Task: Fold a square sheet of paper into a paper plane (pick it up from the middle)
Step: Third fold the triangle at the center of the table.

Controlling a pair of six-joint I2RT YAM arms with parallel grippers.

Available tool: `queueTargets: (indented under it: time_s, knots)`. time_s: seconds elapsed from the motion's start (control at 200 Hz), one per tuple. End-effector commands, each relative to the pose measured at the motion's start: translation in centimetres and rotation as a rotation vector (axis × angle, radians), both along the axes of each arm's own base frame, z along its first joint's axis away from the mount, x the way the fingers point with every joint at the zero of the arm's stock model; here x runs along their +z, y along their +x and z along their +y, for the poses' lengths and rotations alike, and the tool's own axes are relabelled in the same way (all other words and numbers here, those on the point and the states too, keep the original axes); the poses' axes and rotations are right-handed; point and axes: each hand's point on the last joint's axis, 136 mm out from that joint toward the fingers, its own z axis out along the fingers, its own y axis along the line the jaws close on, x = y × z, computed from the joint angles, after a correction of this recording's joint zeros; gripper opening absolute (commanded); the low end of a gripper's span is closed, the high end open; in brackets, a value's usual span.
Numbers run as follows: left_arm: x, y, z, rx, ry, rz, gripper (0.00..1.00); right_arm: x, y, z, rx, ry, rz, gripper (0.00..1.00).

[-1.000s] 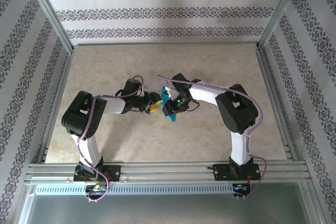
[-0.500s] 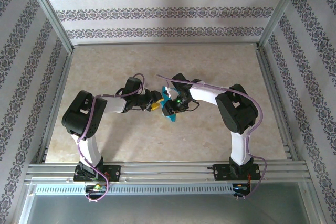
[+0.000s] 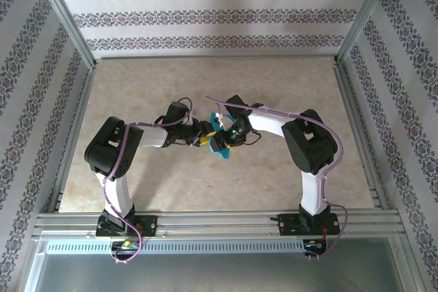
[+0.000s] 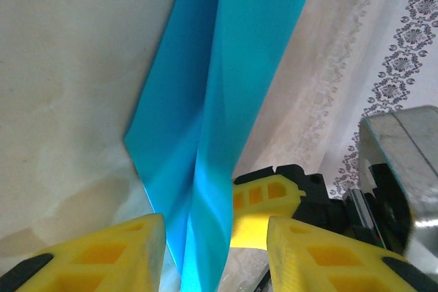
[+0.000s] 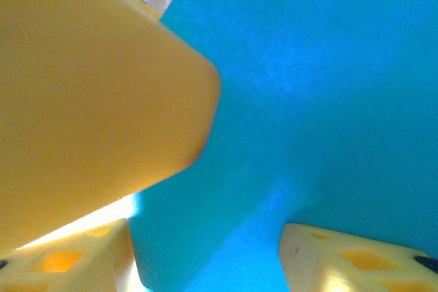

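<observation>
The paper plane [image 3: 223, 152], a creased teal-blue dart, stands on edge at the table's middle where both grippers meet. In the left wrist view the plane [image 4: 219, 100] runs away from me between my left gripper's [image 4: 213, 237] yellow fingers. It lies against the left finger, and a gap shows before the right one, so the jaws are open around it. In the right wrist view blue paper [image 5: 308, 100] spans the space between my right gripper's [image 5: 205, 251] parted fingers. A finger of the left gripper [image 5: 89, 87] looms at upper left. From above, the left gripper [image 3: 205, 140] and right gripper [image 3: 220, 140] nearly touch.
The beige table [image 3: 205, 80] is walled by patterned panels [image 3: 205, 18] at the back and sides. A metal rail [image 3: 219, 223] runs along the near edge behind the arm bases. A right-gripper finger [image 4: 263, 200] sits just behind the paper.
My left gripper has slid right, closer to the paper, and its jaws have narrowed. The right gripper's jaws have widened. The paper has stayed in place.
</observation>
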Motion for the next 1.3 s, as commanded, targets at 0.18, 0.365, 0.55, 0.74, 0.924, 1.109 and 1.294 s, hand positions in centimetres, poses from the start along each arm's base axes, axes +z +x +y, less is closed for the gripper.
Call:
queueTargets:
  time_s: [0.18,0.365,0.55,0.74,0.924,1.109,1.294]
  knots:
    - [0.2,0.2,-1.1,-0.062,-0.013,-0.040,0.40,-4.1,-2.0,-2.5,0.000,-0.079,0.085,0.72]
    - [-0.4,0.1,-0.9,-0.060,0.002,-0.024,0.37,-3.4,-1.5,-2.4,0.000,-0.046,0.062,0.75]
    - [-0.9,-0.2,-0.6,-0.056,0.026,-0.011,0.30,-2.7,-0.8,-2.3,-0.021,-0.016,0.045,0.75]
    - [-1.4,-0.5,-0.2,-0.052,0.053,0.008,0.19,-1.2,0.1,-2.1,-0.054,0.025,0.021,0.70]
    - [-1.6,-0.7,0.0,-0.041,0.063,0.023,0.09,2.6,1.7,-1.4,-0.150,0.094,-0.041,0.56]
    - [-1.0,-0.6,0.0,-0.022,0.068,0.018,0.04,4.1,2.8,-1.7,-0.333,0.093,-0.081,0.44]
    - [-0.7,-0.7,0.2,0.009,0.073,0.019,0.04,2.9,4.2,-2.9,-0.476,0.020,-0.090,0.39]
